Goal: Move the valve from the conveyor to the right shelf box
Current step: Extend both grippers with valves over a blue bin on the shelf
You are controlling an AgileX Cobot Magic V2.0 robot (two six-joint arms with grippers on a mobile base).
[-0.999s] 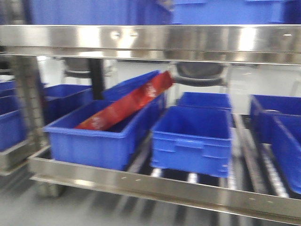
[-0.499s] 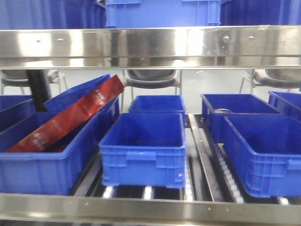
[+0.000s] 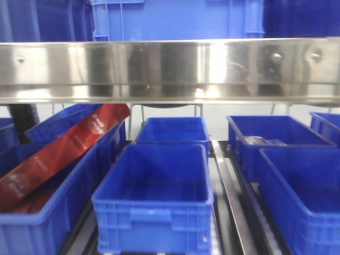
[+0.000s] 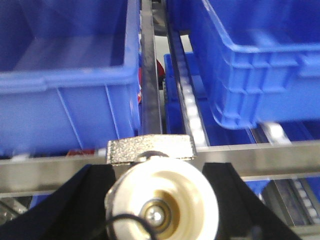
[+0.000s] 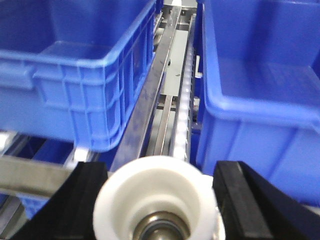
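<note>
In the left wrist view my left gripper (image 4: 160,175) is shut on a valve (image 4: 165,195), a white-capped body with a silver handle (image 4: 150,149) on top, black fingers (image 4: 87,200) against both sides. My right gripper (image 5: 160,175) is likewise shut on a second white-capped valve (image 5: 155,195). Both hang just in front of the shelf's stainless front rail (image 4: 280,155), facing blue boxes (image 5: 265,100). No gripper shows in the front view. The conveyor is out of view.
The shelf's upper steel rail (image 3: 170,69) crosses the front view above rows of blue boxes (image 3: 154,212), (image 3: 303,202). A red packet (image 3: 64,149) leans in the left box. Roller tracks (image 5: 182,115) run between boxes. More blue boxes (image 3: 175,18) stand on the upper level.
The front view has closed in on the shelf and swung right. The boxes look larger, the upper rail sits lower, and the box with the red packet has slid to the left edge.
</note>
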